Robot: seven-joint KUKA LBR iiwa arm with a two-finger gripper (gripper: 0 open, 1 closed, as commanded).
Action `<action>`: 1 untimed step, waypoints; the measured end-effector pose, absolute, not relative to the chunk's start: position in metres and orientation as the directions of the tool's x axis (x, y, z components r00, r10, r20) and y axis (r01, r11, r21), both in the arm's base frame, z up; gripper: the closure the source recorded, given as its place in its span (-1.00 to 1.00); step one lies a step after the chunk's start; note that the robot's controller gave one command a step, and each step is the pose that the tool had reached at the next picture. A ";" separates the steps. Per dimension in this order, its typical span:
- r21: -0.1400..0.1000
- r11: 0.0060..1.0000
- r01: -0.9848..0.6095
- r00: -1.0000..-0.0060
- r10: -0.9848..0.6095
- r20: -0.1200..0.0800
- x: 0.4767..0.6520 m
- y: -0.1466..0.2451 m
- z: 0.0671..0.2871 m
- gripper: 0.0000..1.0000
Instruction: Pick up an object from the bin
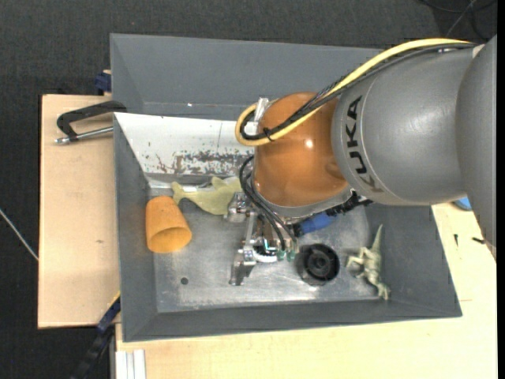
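My jaws sit over bare bin floor between orange cup and black disc; can't tell their opening. I'd centre on one before closing.

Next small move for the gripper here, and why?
Probably a short shift toward the view's right, over the black round part. The gripper sits above bare bin floor, between that part and the orange cup, so closing here would likely catch nothing. The black part looks nearest.
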State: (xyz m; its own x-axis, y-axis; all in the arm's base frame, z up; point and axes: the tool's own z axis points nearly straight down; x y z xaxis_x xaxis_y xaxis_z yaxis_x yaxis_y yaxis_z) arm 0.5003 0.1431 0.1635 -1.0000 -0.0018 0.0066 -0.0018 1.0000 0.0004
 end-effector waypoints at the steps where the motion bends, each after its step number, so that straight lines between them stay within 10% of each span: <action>1: -0.002 0.999 -0.040 -0.999 -0.040 -0.013 0.546 0.069 0.207 -1.00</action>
State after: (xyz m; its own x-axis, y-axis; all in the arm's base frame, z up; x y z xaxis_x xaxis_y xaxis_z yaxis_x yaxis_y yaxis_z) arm 0.5459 0.0692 0.2066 -0.9991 -0.0402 -0.0128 -0.0401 0.9992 -0.0017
